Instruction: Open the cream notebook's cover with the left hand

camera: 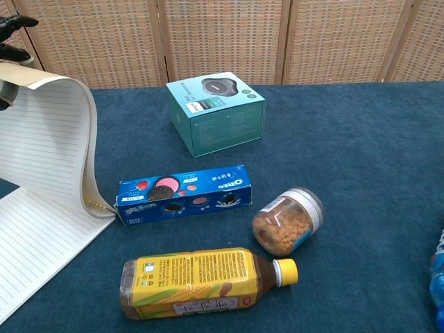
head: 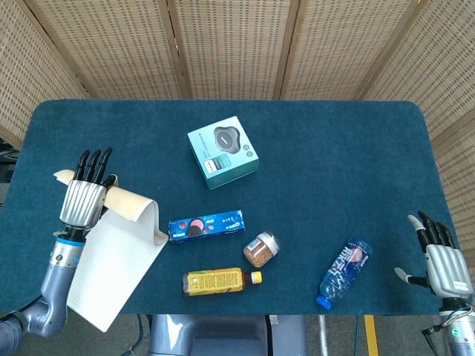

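Blue felt table (head: pixel 341 148) before woven wicker screens, my cream notebook (head: pixel 111 259) at its near left corner.
My left hand (head: pixel 85 196) grips the cover's raised edge, lined pages (camera: pixel 35 236) exposed; my right hand (head: pixel 444 267) rests empty, fingers spread, beside the fallen blue bottle (head: pixel 343 271).

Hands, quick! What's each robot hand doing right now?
Left hand: holding the cream notebook's cover, lifted and curled over the lined pages.
Right hand: open, holding nothing, at the table edge.
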